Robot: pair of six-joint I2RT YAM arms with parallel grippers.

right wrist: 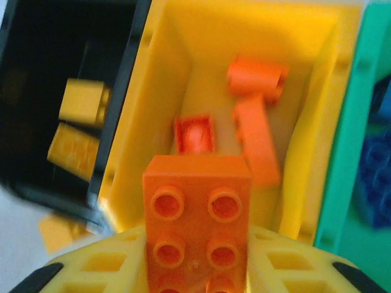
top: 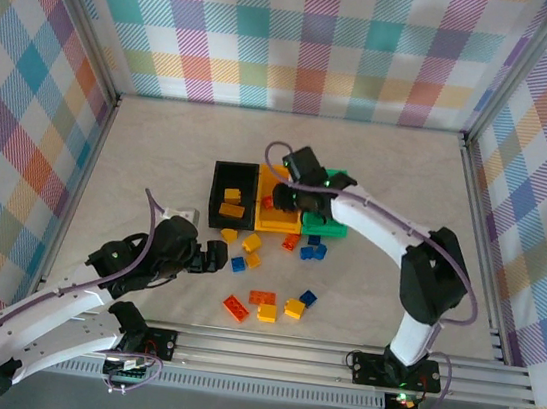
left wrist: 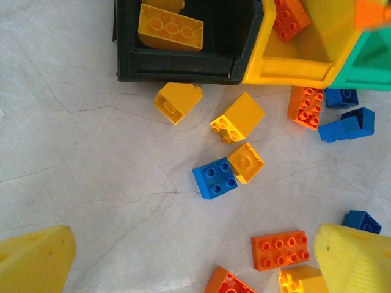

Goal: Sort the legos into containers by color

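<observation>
My right gripper (right wrist: 197, 268) is shut on an orange lego (right wrist: 197, 226), studs facing the camera, held above the yellow-orange container (right wrist: 156, 91). Three orange legos (right wrist: 256, 134) lie inside it. The black container (right wrist: 36, 61) on its left holds yellow legos (right wrist: 82, 101); the green container (right wrist: 348, 152) on its right holds a blue one (right wrist: 376, 177). From above, the right gripper (top: 300, 196) hangs over the row of containers (top: 273, 223). My left gripper (left wrist: 192, 262) is open above the table, nothing between its fingers (left wrist: 33, 259). A blue lego (left wrist: 215, 177) and a yellow lego (left wrist: 245, 162) lie ahead of it.
Loose legos lie scattered in front of the containers: yellow ones (left wrist: 177, 101), an orange one (left wrist: 280, 249), blue ones (left wrist: 348, 125). More lie toward the near rail (top: 265, 306). Plaid walls (top: 296, 36) enclose the table on three sides.
</observation>
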